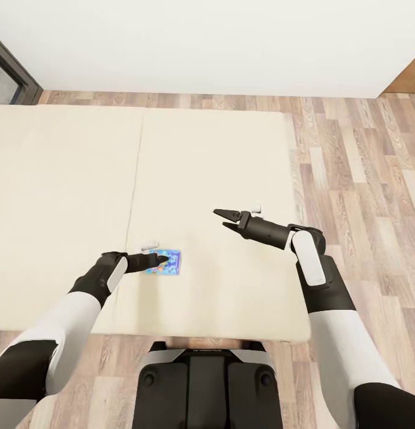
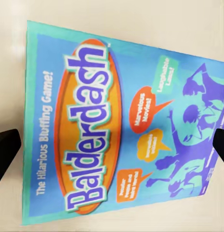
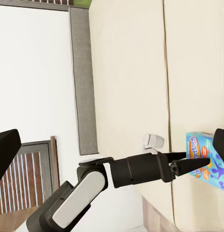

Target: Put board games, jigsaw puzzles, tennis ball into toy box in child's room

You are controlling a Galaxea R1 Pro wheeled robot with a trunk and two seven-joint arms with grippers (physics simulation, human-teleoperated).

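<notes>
Early yet | blue board game (image 1: pixel 164 261) lies unlifted on bed (image 1: pixel 64 179) | left gripper (image 1: pixel 161 260) jaws spread over it | right gripper (image 1: pixel 222 217) jaws apart, empty | boxing toys remains

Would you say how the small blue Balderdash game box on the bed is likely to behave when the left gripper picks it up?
The Balderdash box is flat and printed, so probably stiff and light. It lies flush on the soft bed, so fingertips may press into the mattress to get under its edges. The left gripper stands open over it; the glossy-looking lid might slip.
</notes>
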